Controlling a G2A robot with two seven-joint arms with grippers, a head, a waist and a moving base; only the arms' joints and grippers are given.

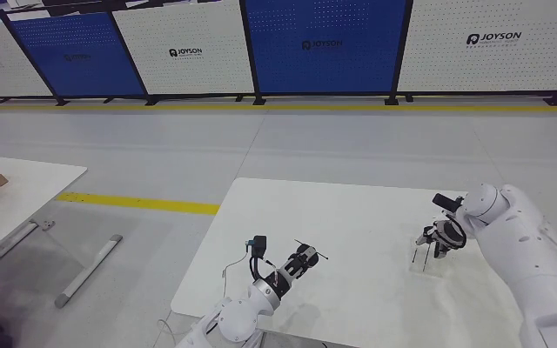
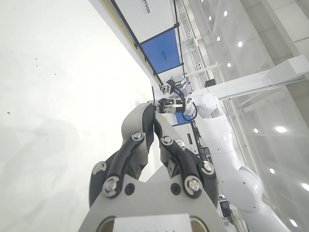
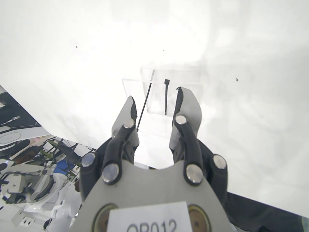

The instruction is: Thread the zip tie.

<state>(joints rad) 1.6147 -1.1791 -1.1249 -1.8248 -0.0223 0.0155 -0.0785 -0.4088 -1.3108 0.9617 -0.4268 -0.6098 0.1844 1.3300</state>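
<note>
The left claw (image 2: 152,114) grips a thin black plastic zip tie (image 2: 152,92), well apart from the clear acrylic holder (image 3: 189,78); the right claw (image 3: 155,102) hangs open above the holder's two ties (image 3: 166,97).

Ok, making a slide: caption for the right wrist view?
Right gripper, jaws open, over two zip ties in a clear holder on the table.

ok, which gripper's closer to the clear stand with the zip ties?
Right. The right gripper hangs open directly over the clear stand. The left gripper is far off from it, shut on a separate zip tie.
</note>
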